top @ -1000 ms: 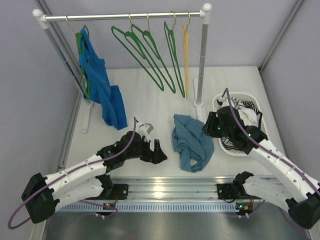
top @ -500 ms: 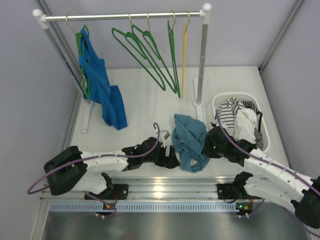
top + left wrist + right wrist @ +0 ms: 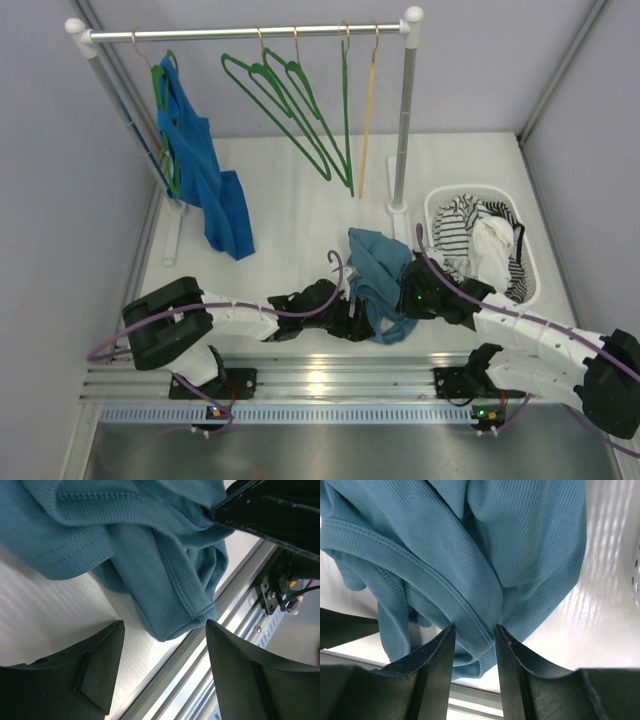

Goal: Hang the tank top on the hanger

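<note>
The teal-blue tank top [image 3: 376, 272] lies crumpled on the table near the front edge. My right gripper [image 3: 404, 298] is at its right side. In the right wrist view the gripper [image 3: 474, 629] has its jaws part open over a ribbed hem fold of the tank top [image 3: 485, 545]. My left gripper [image 3: 356, 318] is at the tank top's lower left edge. In the left wrist view it [image 3: 162, 630] is open and empty, with the tank top's [image 3: 125, 540] lower fold just ahead of it. Dark-green hangers [image 3: 290, 105] hang on the rail.
A royal-blue garment [image 3: 205, 175] hangs on a green hanger at the rail's left end. A yellow hanger [image 3: 368, 120] hangs near the right post [image 3: 403, 120]. A white basket [image 3: 530, 262] with striped and white cloth stands at the right. The metal front rail [image 3: 235, 625] runs close by.
My left gripper has moved right up to the tank top's edge. My right gripper has come down to the tank top, its jaws still part open over a fold. The right hangers have swung.
</note>
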### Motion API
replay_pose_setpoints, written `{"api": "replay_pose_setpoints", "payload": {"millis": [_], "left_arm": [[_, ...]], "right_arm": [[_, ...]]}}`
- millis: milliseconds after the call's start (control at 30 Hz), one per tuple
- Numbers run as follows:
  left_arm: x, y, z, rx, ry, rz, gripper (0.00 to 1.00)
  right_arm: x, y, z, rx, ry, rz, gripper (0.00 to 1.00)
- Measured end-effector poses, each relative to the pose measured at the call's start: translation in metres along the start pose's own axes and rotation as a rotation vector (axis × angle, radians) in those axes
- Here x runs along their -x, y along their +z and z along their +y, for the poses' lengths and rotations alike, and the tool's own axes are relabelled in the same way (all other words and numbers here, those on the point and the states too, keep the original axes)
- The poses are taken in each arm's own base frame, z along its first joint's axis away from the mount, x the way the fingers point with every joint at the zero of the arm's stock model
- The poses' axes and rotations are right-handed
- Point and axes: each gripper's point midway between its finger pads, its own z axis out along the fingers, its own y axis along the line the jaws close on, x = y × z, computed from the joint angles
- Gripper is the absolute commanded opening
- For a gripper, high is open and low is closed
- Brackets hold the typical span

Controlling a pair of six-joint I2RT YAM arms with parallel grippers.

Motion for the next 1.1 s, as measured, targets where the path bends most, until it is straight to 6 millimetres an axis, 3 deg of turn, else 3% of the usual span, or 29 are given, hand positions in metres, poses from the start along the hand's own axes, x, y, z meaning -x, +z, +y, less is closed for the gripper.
{"api": "replay_pose_setpoints", "payload": {"millis": [167,200,267,367,400,500,600,700,833,933,1100], "left_arm": [[-0.003,0.009,-0.001,-0.008,-0.010,0.009,0.48],[-0.004,0.010,-0.001,-0.007,-0.009,0.011,0.39],[-0.006,0.011,0.001,-0.001,-0.011,0.020,0.34],[-0.008,0.011,0.002,0.004,-0.011,0.024,0.12],[-0.008,0.011,0.002,0.003,-0.009,0.023,0.00],[-0.006,0.008,0.002,0.010,-0.002,0.019,0.00],[0.004,-0.003,-0.003,0.014,0.013,-0.011,0.00],[0.024,-0.024,-0.015,0.016,0.046,-0.079,0.00],[0.063,-0.063,-0.032,0.042,0.087,-0.209,0.00],[0.093,-0.103,-0.041,0.079,0.107,-0.319,0.00],[0.141,-0.172,-0.042,0.177,0.125,-0.481,0.00]], "right_arm": [[-0.005,0.004,-0.004,-0.022,-0.007,0.011,0.38],[-0.006,0.005,-0.005,-0.026,-0.009,0.014,0.38],[-0.007,0.007,-0.006,-0.034,-0.009,0.017,0.34],[-0.009,0.008,-0.007,-0.046,-0.011,0.022,0.20],[-0.009,0.009,-0.007,-0.048,-0.010,0.023,0.16],[-0.009,0.008,-0.007,-0.060,-0.010,0.014,0.02],[-0.003,0.000,-0.007,-0.079,-0.018,0.004,0.00],[0.020,-0.022,0.005,-0.068,-0.019,-0.048,0.00],[0.074,-0.073,0.033,-0.012,-0.010,-0.186,0.00],[0.120,-0.123,0.050,0.022,-0.005,-0.312,0.00],[0.169,-0.187,0.058,0.019,-0.027,-0.445,0.00]]}}
